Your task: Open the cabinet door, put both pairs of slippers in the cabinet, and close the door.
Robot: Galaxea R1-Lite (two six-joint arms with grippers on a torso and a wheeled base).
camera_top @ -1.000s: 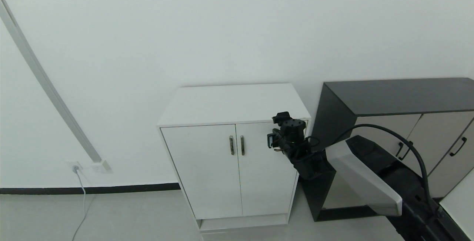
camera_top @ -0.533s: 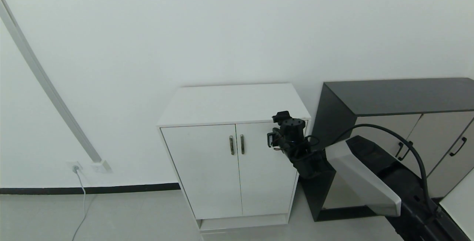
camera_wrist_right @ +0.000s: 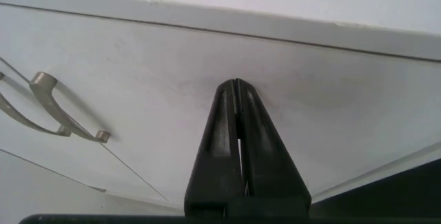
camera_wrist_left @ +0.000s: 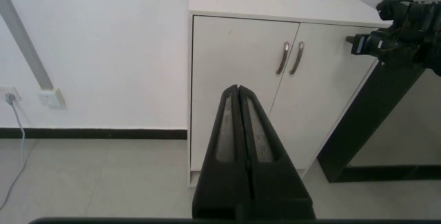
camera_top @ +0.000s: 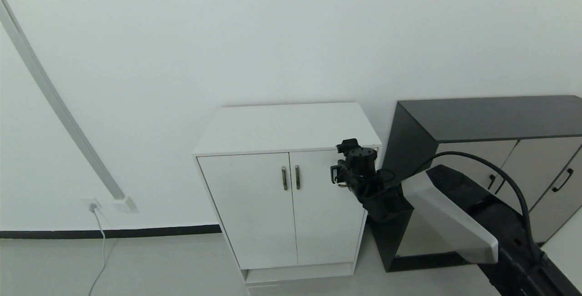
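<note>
The white cabinet (camera_top: 282, 127) stands against the wall with both doors shut and two metal handles (camera_top: 290, 178) side by side at the middle seam. My right gripper (camera_top: 337, 174) is held up at the upper part of the right door (camera_top: 325, 209), to the right of the handles. In the right wrist view the right gripper (camera_wrist_right: 238, 83) is shut and empty, its tip close to the door panel (camera_wrist_right: 172, 72), with the handles (camera_wrist_right: 48, 107) off to one side. My left gripper (camera_wrist_left: 238, 88) is shut and empty, well back from the cabinet (camera_wrist_left: 234, 65) and pointing at its left door.
A black cabinet (camera_top: 482, 118) with grey doors stands right beside the white one. A wall socket with a cable (camera_top: 93, 206) and a slanted white conduit (camera_top: 59, 105) are at the left. Bare floor (camera_top: 136, 264) lies in front.
My right arm has drifted slightly to the right, taking the gripper a little farther from the handles. The doors have stayed shut.
</note>
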